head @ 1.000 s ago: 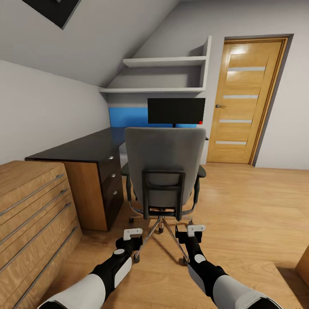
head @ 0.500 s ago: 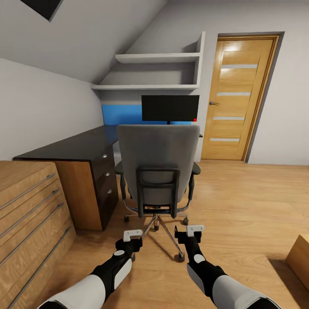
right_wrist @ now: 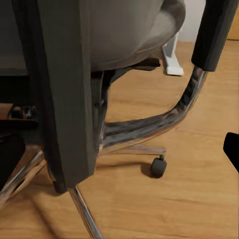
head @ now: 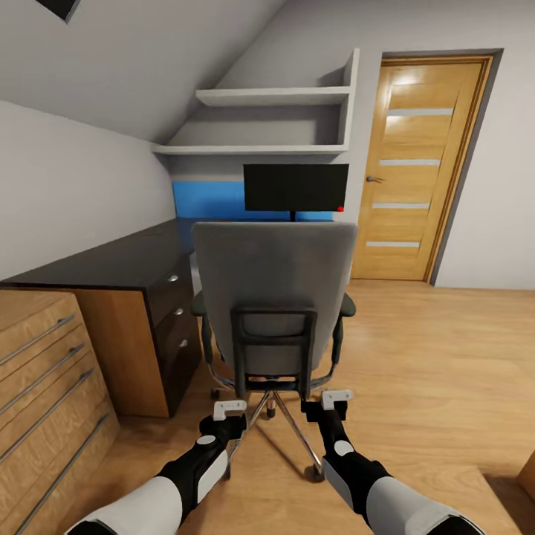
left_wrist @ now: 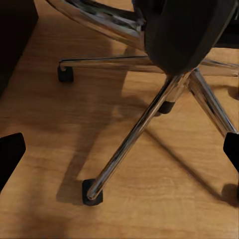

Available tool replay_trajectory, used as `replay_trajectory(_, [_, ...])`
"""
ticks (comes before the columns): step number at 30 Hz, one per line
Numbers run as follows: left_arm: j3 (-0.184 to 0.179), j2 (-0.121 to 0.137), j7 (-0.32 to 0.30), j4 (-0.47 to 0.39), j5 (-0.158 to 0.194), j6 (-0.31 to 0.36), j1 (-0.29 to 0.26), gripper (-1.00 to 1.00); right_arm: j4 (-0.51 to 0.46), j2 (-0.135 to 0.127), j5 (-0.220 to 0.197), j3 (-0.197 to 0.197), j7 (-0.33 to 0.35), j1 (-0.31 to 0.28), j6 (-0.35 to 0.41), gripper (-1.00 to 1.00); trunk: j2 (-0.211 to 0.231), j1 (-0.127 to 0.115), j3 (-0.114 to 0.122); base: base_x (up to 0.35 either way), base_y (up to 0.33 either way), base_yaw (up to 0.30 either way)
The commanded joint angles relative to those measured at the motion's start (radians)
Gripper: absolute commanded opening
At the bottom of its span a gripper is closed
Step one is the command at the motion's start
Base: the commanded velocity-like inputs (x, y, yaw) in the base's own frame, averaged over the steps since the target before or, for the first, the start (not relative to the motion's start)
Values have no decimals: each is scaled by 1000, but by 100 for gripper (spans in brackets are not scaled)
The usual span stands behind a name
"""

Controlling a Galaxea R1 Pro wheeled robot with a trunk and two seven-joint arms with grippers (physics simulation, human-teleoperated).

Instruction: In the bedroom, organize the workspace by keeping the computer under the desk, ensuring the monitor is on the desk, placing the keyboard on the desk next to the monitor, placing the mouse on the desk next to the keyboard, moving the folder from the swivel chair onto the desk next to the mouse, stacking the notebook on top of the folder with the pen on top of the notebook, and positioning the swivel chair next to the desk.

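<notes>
You are now closer to the swivel chair (head: 275,297) than half a second ago: its grey back looms larger in the head view and the whole scene has slid with the camera, so that is your own advance, not the chair moving. The chair stands on the wooden floor (head: 438,357) with its back to you, just beside the front edge of the desk (head: 111,264), whose drawers sit to the chair's left. The monitor (head: 296,187) stands on the desk's far part, behind the chair back, below the wall shelves (head: 271,122). A wooden door (head: 423,163) is to the right, and a wooden dresser (head: 37,371) near your left side.

Your left gripper (head: 229,408) and right gripper (head: 336,398) both hang low behind the chair base, each released, fingers spread, holding nothing. The left wrist view looks down on the chrome legs (left_wrist: 134,134) and casters; the right wrist view shows the chair's rear bracket (right_wrist: 64,94) and a caster (right_wrist: 158,167).
</notes>
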Motion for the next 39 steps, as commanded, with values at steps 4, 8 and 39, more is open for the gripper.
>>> replay_trajectory(4, [-9, 0, 6, 2, 10, -5, -1, 100, 1, 0, -8, 9, -4, 0, -4, 100, 0, 0, -1, 321, 0, 0])
replay_trajectory(8, [-9, 0, 7, 2, 10, -5, -1, 100, 1, 0, -7, 9, -4, 0, -4, 100, 0, 0, -1, 321, 0, 0])
replay_trajectory(39, [-9, 0, 11, 2, 10, -5, -1, 100, 1, 0, -7, 9, -4, 0, -4, 100, 0, 0, 1, 322, 0, -6])
